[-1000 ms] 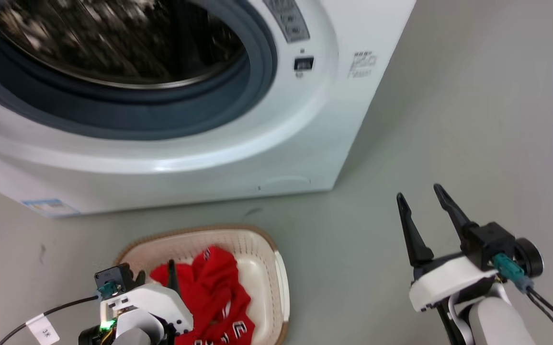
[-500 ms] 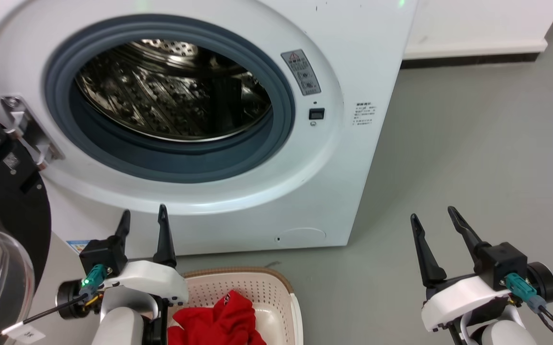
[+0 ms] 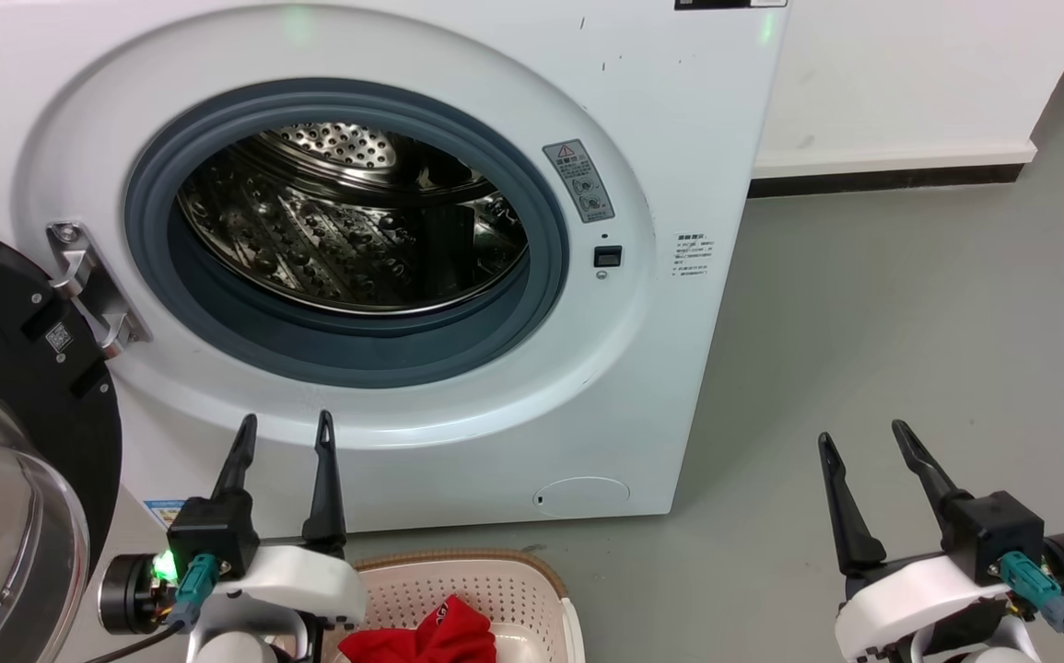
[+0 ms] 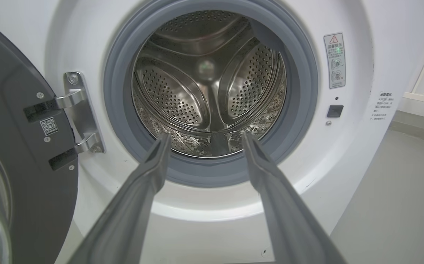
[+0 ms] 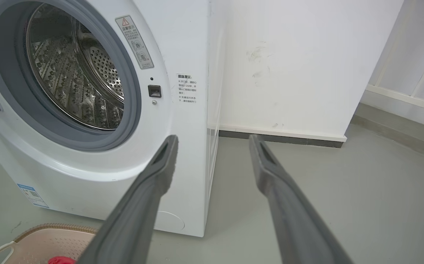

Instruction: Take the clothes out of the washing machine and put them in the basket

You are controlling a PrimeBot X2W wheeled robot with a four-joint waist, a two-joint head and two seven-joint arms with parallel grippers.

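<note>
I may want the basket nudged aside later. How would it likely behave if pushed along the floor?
The basket looks like perforated plastic, so probably light and apt to slide on the smooth floor. It looks low and wide, so tipping seems unlikely. The red garment inside lies crumpled, likely floppy, adding little weight.

Smooth grey floor meets a scuffed white wall with a dark baseboard.

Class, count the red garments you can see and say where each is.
1. The red garment lies in the basket, in front of the washing machine. The drum looks empty; more may hide in the basket's cropped part.
</note>
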